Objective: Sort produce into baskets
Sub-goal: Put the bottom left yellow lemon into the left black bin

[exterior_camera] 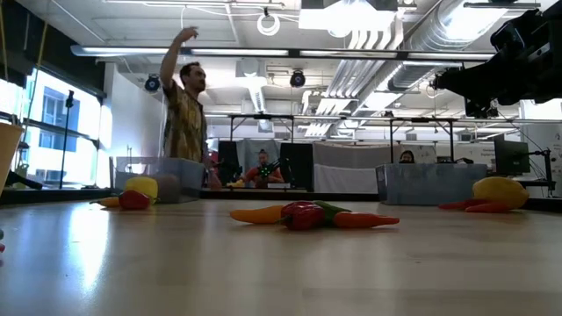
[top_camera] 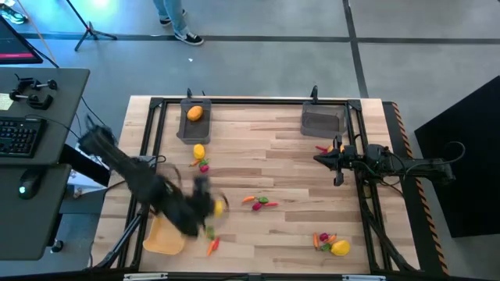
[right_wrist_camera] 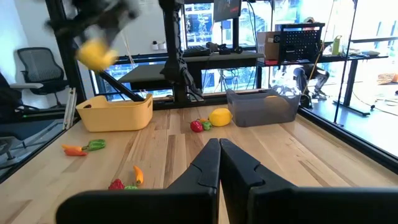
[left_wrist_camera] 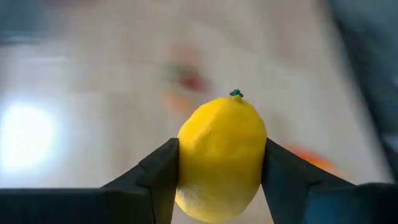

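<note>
Because my left gripper point(left_wrist_camera: 219, 186) is clamped on the yellow lemon point(left_wrist_camera: 221, 158), lifted near the tan tray point(top_camera: 162, 237), I judge the lemon is being carried, while my right gripper point(right_wrist_camera: 219, 163) waits pressed together beside 1 grey bin point(top_camera: 323, 120).

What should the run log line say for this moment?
left gripper: shut on lemon, lifted | right gripper: shut, waiting by grey bin | tan tray: near left arm
</note>
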`<state>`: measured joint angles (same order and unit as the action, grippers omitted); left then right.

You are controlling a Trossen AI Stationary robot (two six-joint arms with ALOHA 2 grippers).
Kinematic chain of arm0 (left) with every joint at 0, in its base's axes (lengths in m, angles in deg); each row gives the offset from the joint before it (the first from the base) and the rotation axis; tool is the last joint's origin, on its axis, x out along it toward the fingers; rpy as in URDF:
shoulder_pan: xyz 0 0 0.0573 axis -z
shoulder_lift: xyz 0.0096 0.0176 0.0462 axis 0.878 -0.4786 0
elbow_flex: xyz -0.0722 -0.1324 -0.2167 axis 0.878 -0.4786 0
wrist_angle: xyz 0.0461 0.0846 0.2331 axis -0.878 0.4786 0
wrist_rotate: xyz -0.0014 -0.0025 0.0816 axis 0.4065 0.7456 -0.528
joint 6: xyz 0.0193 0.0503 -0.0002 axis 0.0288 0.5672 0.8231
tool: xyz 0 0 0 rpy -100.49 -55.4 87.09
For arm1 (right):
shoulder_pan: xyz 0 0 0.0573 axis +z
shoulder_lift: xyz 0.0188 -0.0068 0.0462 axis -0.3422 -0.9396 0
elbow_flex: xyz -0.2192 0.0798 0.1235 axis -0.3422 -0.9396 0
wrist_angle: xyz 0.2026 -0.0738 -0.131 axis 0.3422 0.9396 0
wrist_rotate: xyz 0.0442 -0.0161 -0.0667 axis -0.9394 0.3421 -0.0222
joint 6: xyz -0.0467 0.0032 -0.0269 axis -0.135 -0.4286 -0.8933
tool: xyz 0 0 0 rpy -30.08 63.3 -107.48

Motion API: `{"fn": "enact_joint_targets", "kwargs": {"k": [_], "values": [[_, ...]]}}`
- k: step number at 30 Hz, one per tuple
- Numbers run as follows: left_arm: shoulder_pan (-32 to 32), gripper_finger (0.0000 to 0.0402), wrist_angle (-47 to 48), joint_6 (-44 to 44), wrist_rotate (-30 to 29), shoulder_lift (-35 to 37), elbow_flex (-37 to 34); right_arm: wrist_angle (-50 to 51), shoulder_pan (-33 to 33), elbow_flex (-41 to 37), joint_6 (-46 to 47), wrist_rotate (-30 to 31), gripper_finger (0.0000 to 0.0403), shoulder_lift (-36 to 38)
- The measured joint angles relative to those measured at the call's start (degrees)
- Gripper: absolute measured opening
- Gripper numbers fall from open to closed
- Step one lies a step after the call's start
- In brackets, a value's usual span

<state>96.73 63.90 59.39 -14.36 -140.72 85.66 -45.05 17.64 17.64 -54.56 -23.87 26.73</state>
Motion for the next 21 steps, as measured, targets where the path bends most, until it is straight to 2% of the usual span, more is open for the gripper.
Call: {"fn": "enact_joint_targets", "kwargs": {"k": [2, 4, 6, 9, 12, 17, 19, 21], "values": [[-4.1, 0.0174, 2.57, -6.81, -9.45, 4.24, 0.0, -0.02, -0.01, 0.0, 0.01, 0.0, 0.0, 0.01], [-9.36, 0.0174, 6.29, -13.39, -14.3, 7.16, 0.0, -0.02, -0.01, 0.0, 0.0, 0.0, 0.0, 0.0], [-15.72, 0.0174, 10.78, -17.16, -16.52, 8.78, -0.18, -0.02, 0.0, -0.02, 0.02, -0.02, 0.0, 0.02], [-25.34, 0.0175, 11.81, -16.37, -16.87, 10.79, -4.23, -0.02, -0.01, -0.01, 0.01, 0.0, 0.0, 0.02], [-34.61, 0.0176, 5.68, -12.04, -13.97, 12.62, -11.73, -0.01, -0.01, -0.02, 0.01, 0.0, 0.0, 0.02], [-48.27, 0.0176, -14.18, -1.37, -1.01, 15.31, -26.75, -0.02, -0.01, 0.0, 0.0, -0.02, 0.0, 0.02], [-53.13, 0.0176, -20.84, 2.62, 2.77, 15.68, -30.56, 0.0, 0.0, 0.0, 0.0, -0.02, 0.0, 0.02], [-58.23, 0.0177, -23.78, 3.08, 3.96, 15.7, -32.48, 0.0, -0.01, -0.01, 0.0, -0.01, 0.0, 0.02]]}}
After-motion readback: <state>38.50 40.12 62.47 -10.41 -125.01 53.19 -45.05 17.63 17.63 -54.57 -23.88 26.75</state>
